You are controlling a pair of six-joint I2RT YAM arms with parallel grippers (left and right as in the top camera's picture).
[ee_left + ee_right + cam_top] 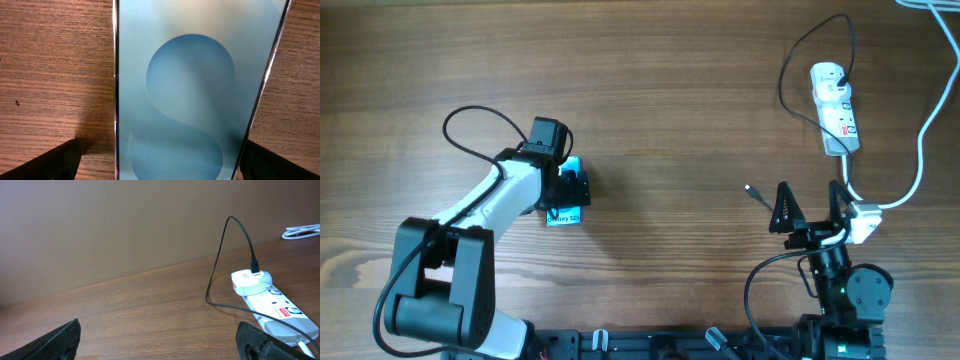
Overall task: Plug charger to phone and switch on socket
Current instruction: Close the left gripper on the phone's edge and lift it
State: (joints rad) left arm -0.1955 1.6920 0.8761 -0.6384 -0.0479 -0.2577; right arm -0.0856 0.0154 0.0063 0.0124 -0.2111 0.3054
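The phone (564, 215) lies flat on the table at centre left, and its turquoise screen fills the left wrist view (195, 90). My left gripper (570, 186) is open directly above it; its fingers (162, 167) straddle the phone's long edges without closing on it. The white socket (835, 108) lies at the far right. The charger's black cable (786, 70) runs from the socket's far end in a loop to a free connector tip (749, 188). My right gripper (810, 205) is open and empty beside that tip. In the right wrist view (160, 342) the socket (272, 305) shows with the cable (220, 250) plugged in.
A thick white cable (925, 130) runs from the socket's near end past a white plug (865, 215) and off the top right. A black arm cable (470, 115) loops behind the left arm. Wood table (670, 90) lies between the phone and the connector tip.
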